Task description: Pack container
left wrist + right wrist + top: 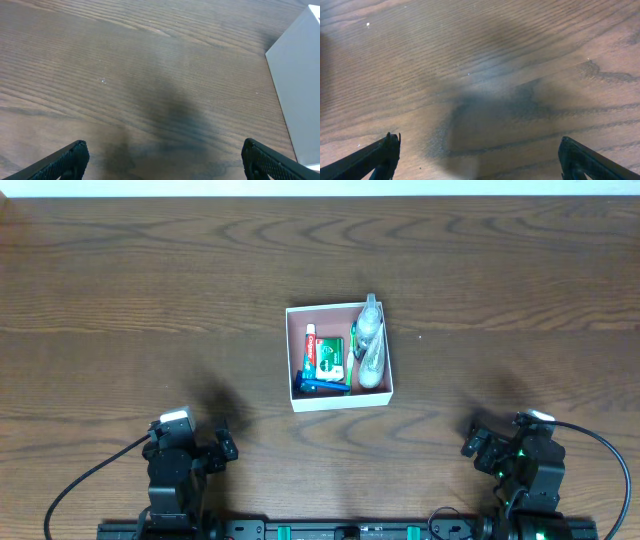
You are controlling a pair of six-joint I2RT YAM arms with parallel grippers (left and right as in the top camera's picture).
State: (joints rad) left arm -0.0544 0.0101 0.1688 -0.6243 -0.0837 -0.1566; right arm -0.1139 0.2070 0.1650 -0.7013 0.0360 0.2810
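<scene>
The container [341,401], a shallow square box with white walls and a pink-brown inside, sits mid-table in the overhead view. It holds a red-and-white tube [310,352], a green-and-white packet [331,357], a blue item [318,385] and a clear bottle [371,340]. Its white outer wall shows at the right edge of the left wrist view [300,95]. My left gripper [162,159] is open and empty over bare wood, near the front left. My right gripper [479,157] is open and empty over bare wood, near the front right.
The dark wooden table [120,300] fills the view. A black rail [340,530] with the arm bases runs along the front edge. Cables [90,480] trail from both arms.
</scene>
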